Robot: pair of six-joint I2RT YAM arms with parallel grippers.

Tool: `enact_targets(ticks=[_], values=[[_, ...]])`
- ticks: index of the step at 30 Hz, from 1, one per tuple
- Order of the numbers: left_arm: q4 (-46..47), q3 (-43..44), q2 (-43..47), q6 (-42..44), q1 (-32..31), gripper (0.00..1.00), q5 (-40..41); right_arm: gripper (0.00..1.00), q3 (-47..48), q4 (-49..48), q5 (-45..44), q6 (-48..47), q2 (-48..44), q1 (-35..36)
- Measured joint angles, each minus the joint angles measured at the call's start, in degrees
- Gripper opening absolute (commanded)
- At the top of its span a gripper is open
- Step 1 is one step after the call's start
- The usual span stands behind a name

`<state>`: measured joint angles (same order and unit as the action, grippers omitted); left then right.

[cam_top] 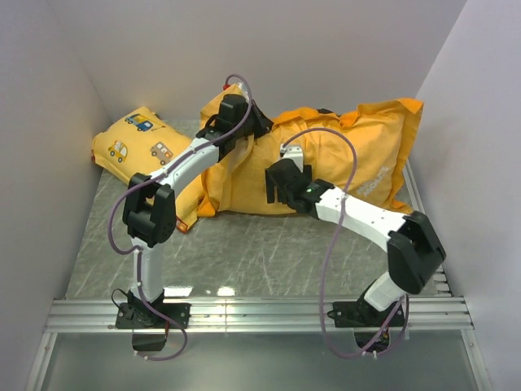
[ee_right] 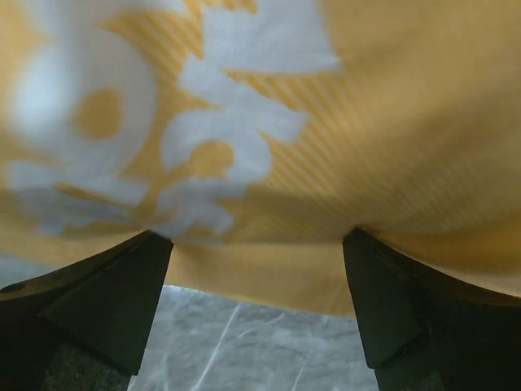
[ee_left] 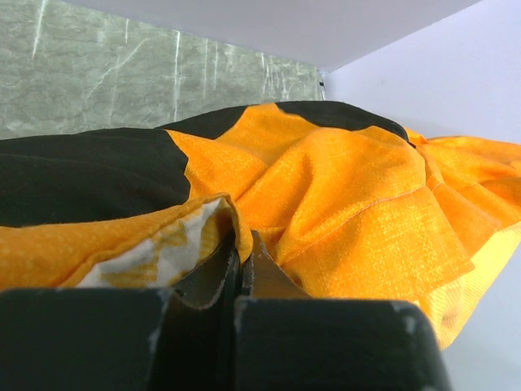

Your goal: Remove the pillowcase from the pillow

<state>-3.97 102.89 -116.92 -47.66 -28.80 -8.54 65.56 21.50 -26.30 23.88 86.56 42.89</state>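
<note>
Pillowcase [cam_top: 342, 155] lies across the far half of the table [cam_top: 244, 252], limp and empty. No pillow is inside it; cover judged off.

Left end effector [cam_top: 236, 114] sits at the cover's left end, where the black print shows. In the left wrist view its fingers [ee_left: 207, 285] are pressed together, and a folded orange hem runs down into the seam between them; it reads as clamped on the pillowcase. Likely reason: this end looks like the opening, and a pinch on loose hem takes cloth alone.

Right end effector [cam_top: 283, 186] is at the near long edge, about mid-length. Its jaws stand wide apart, gripping nothing; the cloth edge with white lettering [ee_right: 220, 147] hangs just above its fingertips, with bare table below. Probably placed there to seize the cloth's edge.

Small yellow pillow [cam_top: 138, 142] with cars lies in the far left corner, near the cover's left end; the arm hides whether they touch. Risk judged: a leftward pull could drag it along.
</note>
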Motion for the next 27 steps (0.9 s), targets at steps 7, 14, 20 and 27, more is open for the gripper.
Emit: enact_targets(ticks=[7,14,20,27], values=[[0.20,-0.33,0.17,1.49,0.00,0.09,-0.57,0.00,0.79,0.46,-5.88,2.10,2.51,-0.13],[-4.81,3.67,0.22,5.22,0.00,0.33,-1.40,0.00,2.32,7.13,-7.54,2.45,-8.94,-1.84],[-11.21,7.54,0.33,8.39,-0.57,0.59,-3.91,0.00,8.26,12.83,-9.03,1.64,-15.98,-3.82],[-13.16,5.68,3.93,10.19,-3.87,0.79,-3.63,0.00,7.63,11.56,-7.06,1.77,-12.76,-4.22]])
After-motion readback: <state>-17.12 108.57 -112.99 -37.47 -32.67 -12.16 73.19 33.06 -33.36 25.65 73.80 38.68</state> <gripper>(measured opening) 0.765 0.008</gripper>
